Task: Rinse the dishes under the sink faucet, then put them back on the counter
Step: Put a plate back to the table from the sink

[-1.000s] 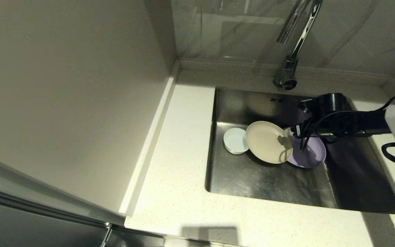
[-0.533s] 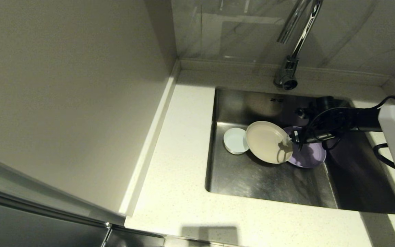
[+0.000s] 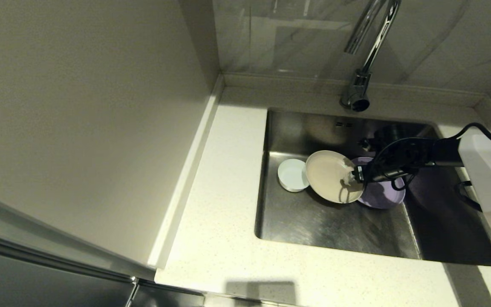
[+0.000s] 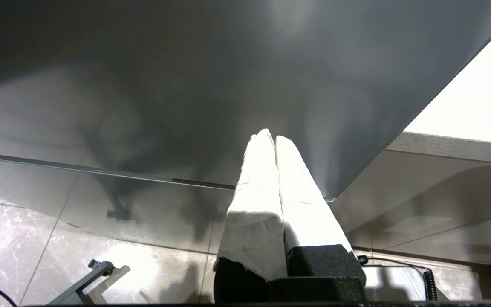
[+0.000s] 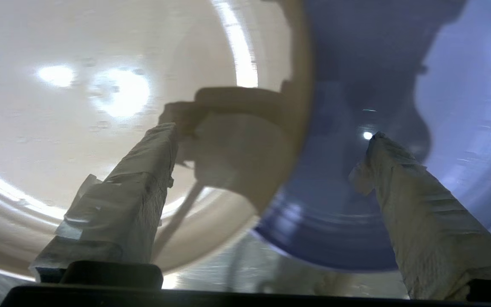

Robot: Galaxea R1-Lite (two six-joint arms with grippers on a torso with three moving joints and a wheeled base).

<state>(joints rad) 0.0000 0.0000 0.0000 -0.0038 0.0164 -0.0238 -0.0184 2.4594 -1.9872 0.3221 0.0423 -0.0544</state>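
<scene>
Three dishes lie in the steel sink: a small white bowl at the left, a beige plate leaning on it, and a lilac plate partly under the beige one. My right gripper reaches in from the right and hangs open at the beige plate's right rim. In the right wrist view that gripper straddles the rim, one finger over the beige plate, the other over the lilac plate. Neither finger grips anything. The chrome faucet stands behind the sink.
The speckled counter surrounds the sink, with a tall beige panel along its left. My left gripper is parked shut below counter height, facing a dark cabinet front above a tiled floor.
My right arm has dropped lower and moved left, bringing its open fingers from above the lilac plate to the beige plate's right rim. The dishes have not moved.
</scene>
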